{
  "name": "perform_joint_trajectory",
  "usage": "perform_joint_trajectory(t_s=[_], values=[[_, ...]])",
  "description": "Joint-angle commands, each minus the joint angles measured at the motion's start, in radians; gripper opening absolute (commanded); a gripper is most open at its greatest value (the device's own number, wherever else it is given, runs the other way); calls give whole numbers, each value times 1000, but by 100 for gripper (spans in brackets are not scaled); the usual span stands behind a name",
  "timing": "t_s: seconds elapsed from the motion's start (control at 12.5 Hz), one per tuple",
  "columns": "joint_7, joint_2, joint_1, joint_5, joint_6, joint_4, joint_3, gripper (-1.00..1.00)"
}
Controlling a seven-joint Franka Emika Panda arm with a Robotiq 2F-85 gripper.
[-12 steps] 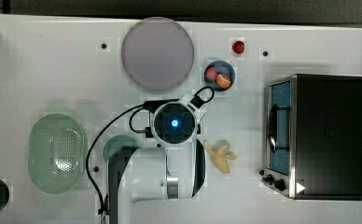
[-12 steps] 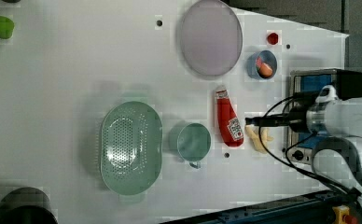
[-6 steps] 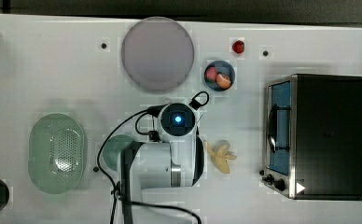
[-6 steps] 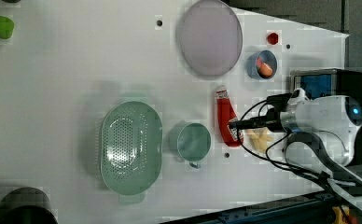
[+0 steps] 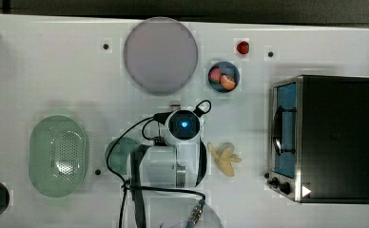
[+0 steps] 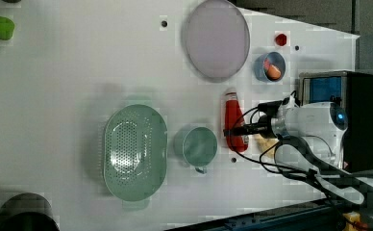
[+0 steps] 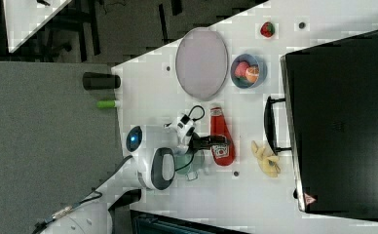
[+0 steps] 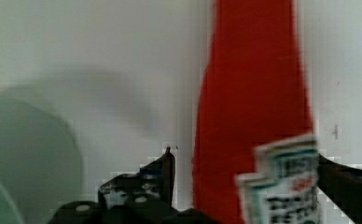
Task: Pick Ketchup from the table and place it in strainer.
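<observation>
Ketchup, the red plastic squeeze bottle with a white cap (image 5: 175,102), is almost wholly hidden under the white robot arm (image 5: 169,164) at the top view's centre; just its cap pokes out. One pale green oval perforated strainer (image 5: 58,156) sits at the top view's left, one round green cup (image 5: 118,153) is half covered by the arm, and one large grey round plate (image 5: 160,55) lies at upper centre.

Left view: the bottle (image 6: 234,120) lies flat right of centre, between the cup (image 6: 196,146) and the arm, well apart from the strainer (image 6: 135,152). The black gripper (image 6: 236,130) reaches over its lower body.

Right view: the gripper (image 7: 219,142) meets the bottle (image 7: 220,129) near its label.

Wrist view: two dark fingers (image 8: 163,176) stand spread on either side of the bottle (image 8: 254,107), a gap showing beside one finger, the other partly behind the label; nothing is clamped. The bottle's ends are cut off.
</observation>
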Motion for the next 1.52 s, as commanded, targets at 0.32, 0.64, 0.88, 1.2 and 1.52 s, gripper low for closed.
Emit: perform_joint_trajectory(t_s=[0.32, 0.64, 0.88, 1.2, 1.52], values=[[-44, -25, -10, 2, 48, 9, 2, 24], [-44, -178, -12, 3, -68, 9, 2, 24], [-44, -357, -8, 4, -264, 18, 8, 24], [5, -555, 10, 7, -443, 44, 57, 24], [164, -612, 47, 17, -499, 80, 175, 24]])
